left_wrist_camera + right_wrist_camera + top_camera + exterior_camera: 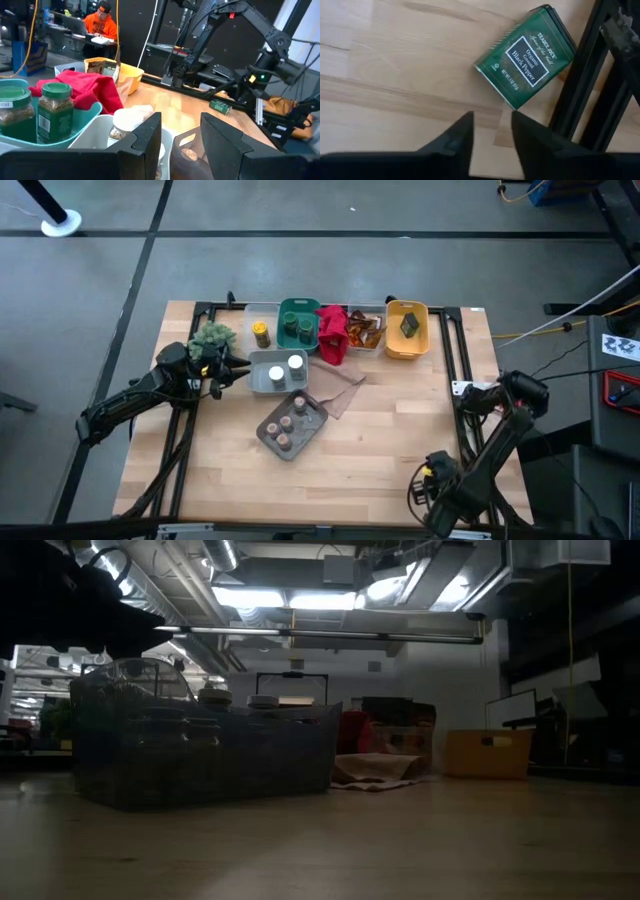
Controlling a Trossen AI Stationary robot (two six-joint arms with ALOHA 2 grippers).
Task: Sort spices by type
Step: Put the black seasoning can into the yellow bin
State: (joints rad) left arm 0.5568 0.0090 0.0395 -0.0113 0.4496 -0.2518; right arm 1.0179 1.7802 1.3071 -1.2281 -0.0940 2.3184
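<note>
- The right end effector (492, 137) hangs over bare tabletop (395, 75) at the right edge. Its two dark fingers are slightly apart, with nothing between them.
- Just ahead of those fingertips, and off to one side, a green tin (526, 56) lies flat on its broad face. It is apart from the fingers, and one corner is close against the black frame rail (580, 85).
- The tin's white-bordered label reads "Trader Joe's" and, below that, "Organic Ground Black Pepper".
- Handling, as a judgement: the tin looks rigid, light and smooth-sided, so it will not crush but could slide or spin under a glancing touch.
- Lying flat, it offers only its low edges. The fingers probably need to spread wider and come down across the narrower span, on the two long sides.
- The side nearest the rail leaves little room for a finger, so a nudge away from the rail may help first.
- The left end effector (181, 145) hovers with its fingers apart and empty, over the edge of a white bin (95, 140).
- A white-lidded jar (131, 120) stands just in front of one of its fingers.
- Beyond that jar, green-lidded jars (56, 112) sit in a teal bin (87, 122) beside a red cloth (85, 87). Their labels are too small to read.
- These jars look hard and smooth and would best be held around the body, below the lid.
</note>
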